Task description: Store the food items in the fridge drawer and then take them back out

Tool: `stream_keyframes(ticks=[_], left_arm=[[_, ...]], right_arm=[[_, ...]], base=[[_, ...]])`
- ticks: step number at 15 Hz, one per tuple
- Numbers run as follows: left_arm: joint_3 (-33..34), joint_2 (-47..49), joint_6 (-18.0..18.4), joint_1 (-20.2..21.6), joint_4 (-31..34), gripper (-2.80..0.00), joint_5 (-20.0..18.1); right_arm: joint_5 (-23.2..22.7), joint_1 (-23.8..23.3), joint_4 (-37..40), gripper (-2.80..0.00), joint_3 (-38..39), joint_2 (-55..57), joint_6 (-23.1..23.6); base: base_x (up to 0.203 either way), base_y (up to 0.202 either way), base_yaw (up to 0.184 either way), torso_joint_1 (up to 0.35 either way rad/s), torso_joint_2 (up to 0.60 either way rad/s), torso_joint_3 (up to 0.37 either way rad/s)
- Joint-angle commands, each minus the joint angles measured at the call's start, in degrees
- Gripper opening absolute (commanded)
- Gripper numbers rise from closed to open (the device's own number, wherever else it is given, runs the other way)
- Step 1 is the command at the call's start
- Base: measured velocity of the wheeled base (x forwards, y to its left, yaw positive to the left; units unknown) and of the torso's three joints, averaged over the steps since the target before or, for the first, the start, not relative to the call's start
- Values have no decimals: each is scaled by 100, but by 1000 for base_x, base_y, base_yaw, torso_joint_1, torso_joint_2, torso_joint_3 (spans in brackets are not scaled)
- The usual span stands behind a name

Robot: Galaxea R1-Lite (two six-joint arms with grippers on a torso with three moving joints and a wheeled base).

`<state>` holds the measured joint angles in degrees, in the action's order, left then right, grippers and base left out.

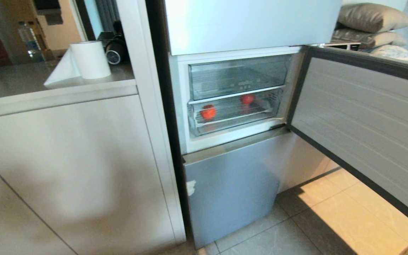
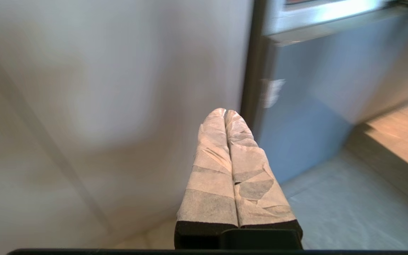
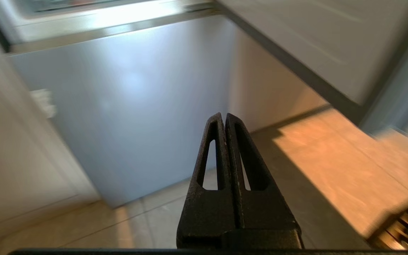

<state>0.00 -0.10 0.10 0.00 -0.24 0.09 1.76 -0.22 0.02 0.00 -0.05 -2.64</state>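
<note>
- 2 red fruits [image 1: 208, 112] sit in the fridge drawer [image 1: 234, 122], at 9 and 1 o'clock, stored.
- Left claw [image 2: 224, 112] and right claw [image 3: 224, 117] pinched tight, empty, parked low.

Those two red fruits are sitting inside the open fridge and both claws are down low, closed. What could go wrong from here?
The red fruits are round, so they may roll across the drawer's ribbed floor when it is pulled. The open fridge door juts out on the robot's right, where that arm could bump it. Both the left claw and the right claw are shut, so they must open before gripping anything.
</note>
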Motion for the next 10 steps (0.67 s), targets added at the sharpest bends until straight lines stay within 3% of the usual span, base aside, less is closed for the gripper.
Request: stream_keyframes(ticks=[1, 10], left_arm=[[9, 1, -1, 0, -2, -280, 0], [9, 1, -1, 0, -2, -280, 0]], right_arm=[[0, -3, -2, -280, 0, 5, -8], [0, -4, -2, -280, 0, 5, 1]], base=[[3, -8, 177, 2, -2, 2], [2, -7, 174, 2, 4, 2]])
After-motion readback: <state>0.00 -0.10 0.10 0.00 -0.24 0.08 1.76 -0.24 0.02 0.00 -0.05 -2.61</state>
